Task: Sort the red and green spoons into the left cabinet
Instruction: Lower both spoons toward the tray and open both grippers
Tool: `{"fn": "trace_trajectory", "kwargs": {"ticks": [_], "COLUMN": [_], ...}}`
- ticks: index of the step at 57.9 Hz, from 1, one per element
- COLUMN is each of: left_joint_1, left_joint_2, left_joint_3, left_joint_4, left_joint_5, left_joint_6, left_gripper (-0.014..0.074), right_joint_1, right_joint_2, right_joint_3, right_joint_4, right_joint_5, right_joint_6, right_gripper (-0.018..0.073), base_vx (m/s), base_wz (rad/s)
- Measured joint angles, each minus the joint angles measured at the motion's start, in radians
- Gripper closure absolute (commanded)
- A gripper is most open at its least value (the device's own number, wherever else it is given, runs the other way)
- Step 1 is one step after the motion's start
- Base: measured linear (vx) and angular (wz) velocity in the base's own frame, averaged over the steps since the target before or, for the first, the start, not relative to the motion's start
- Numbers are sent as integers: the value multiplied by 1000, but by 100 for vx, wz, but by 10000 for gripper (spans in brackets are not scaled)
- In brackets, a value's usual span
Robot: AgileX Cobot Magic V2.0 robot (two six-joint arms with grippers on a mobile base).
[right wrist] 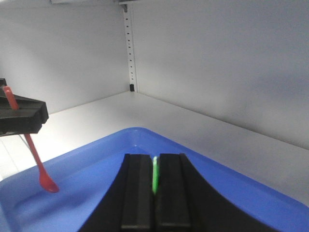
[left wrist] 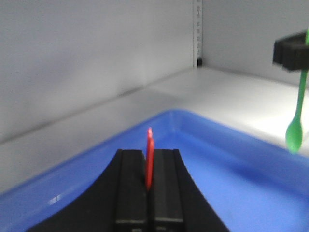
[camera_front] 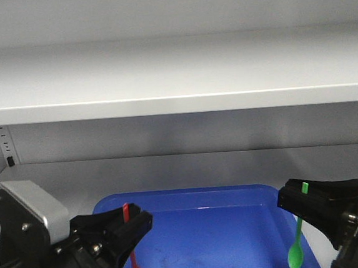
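Both spoons are seen lifted over the blue tray [camera_front: 191,199], which is set at the front edge of the lower shelf [camera_front: 182,165] of the grey cabinet [camera_front: 173,72]. The red spoon [camera_front: 132,251] is clamped by its handle between the closed fingers of the left gripper [camera_front: 128,221], its bowl hanging down toward the tray's left side. The green spoon [camera_front: 296,236] is pinched likewise by the right gripper [camera_front: 304,199], bowl downward near the tray's right side. Pickup can thus be judged done for both. Placement is judged still outstanding: neither spoon is laid on a shelf yet, and the upper shelf [camera_front: 176,96] is shown bare.
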Motion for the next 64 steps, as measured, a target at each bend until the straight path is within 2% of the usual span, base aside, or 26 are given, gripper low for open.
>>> {"fn": "trace_trajectory", "kwargs": {"ticks": [8, 22, 31, 39, 50, 64], "left_joint_1": [0, 0, 0, 0, 0, 0], "left_joint_2": [65, 161, 200, 215, 217, 242], "left_joint_3": [-52, -129, -137, -137, -138, -139], "left_joint_4": [0, 0, -1, -1, -1, -1], "left_joint_5": [-61, -72, -97, -105, -139, -152], "left_joint_6": [-12, -18, -38, -63, -67, -67], "left_gripper": [596, 596, 596, 596, 594, 555], "right_joint_1": [0, 0, 12, 82, 171, 217], "right_joint_2": [72, 217, 290, 325, 363, 402], "right_joint_3": [-1, -6, -43, -94, -137, -140], "right_joint_4": [82, 254, 277, 279, 296, 354], "right_joint_5": [-61, -163, -205, -192, -63, -31], "right_joint_6": [-78, -184, -205, -211, -260, -292], "right_gripper": [564, 564, 564, 564, 561, 517], "base_vx": [0, 0, 0, 0, 0, 0], "base_wz": [0, 0, 0, 0, 0, 0]}}
